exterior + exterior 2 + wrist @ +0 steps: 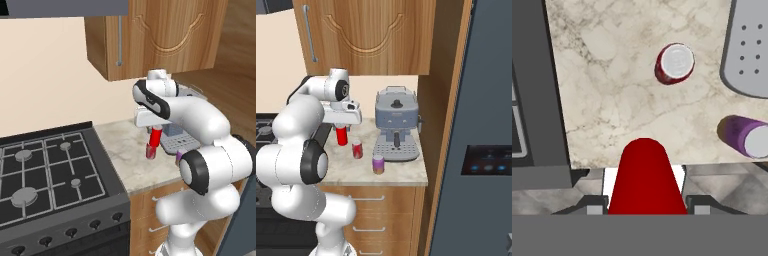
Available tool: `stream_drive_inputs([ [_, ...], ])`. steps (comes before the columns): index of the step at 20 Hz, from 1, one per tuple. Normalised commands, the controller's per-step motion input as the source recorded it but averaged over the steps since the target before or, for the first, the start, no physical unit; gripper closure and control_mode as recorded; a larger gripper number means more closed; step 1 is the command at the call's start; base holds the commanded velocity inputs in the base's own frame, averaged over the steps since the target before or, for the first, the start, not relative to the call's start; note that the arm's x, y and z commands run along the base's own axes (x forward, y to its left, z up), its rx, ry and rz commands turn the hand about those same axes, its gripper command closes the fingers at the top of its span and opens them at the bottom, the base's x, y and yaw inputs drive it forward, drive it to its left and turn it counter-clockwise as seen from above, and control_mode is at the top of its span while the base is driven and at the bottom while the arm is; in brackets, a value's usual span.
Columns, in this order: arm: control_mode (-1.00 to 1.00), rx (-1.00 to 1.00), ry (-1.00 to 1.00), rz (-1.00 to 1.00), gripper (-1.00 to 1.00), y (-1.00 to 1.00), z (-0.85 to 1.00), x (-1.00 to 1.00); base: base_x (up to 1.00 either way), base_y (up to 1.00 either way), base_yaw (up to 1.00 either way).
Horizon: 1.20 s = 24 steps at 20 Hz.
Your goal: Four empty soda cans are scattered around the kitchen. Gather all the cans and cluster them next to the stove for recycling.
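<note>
- Three soda cans show: the red can (644, 177) sits clamped in the closed pincer (644, 210), above the marble table (612, 100).
- Reddish-pink can (674, 63) stands at 1 o'clock from it; lilac can (747, 136) at 3 o'clock.
- Stove (45, 175) lies at 9 o'clock of the table.

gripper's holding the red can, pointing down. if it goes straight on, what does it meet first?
Likely the bare marble counter under the red can: the gripper points straight down at it. The reddish-pink can and purple can sit off to the side.

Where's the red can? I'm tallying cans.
In the right base view, the red can hangs gripped in the jaws, over the counter left of the reddish-pink can.
</note>
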Motion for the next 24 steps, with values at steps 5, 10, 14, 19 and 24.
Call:
stream_drive_inputs([
  [5, -1.0, 0.0, 0.06, -0.02, 1.0, 0.23, -0.17, 0.11, 0.09, 0.13, -0.02],
  [10, -1.0, 0.0, 0.09, -0.03, 1.0, 0.37, -0.32, 0.19, 0.0, 0.0, 0.0],
  [14, -1.0, 0.0, 0.07, -0.02, 1.0, 0.28, -0.27, 0.18, 0.0, 0.0, 0.0],
  [19, -1.0, 0.0, 0.04, -0.03, 1.0, 0.27, -0.32, 0.19, 0.0, 0.0, 0.0],
  [24, -1.0, 0.0, 0.0, -0.03, 1.0, 0.24, -0.32, 0.16, 0.0, 0.0, 0.0],
])
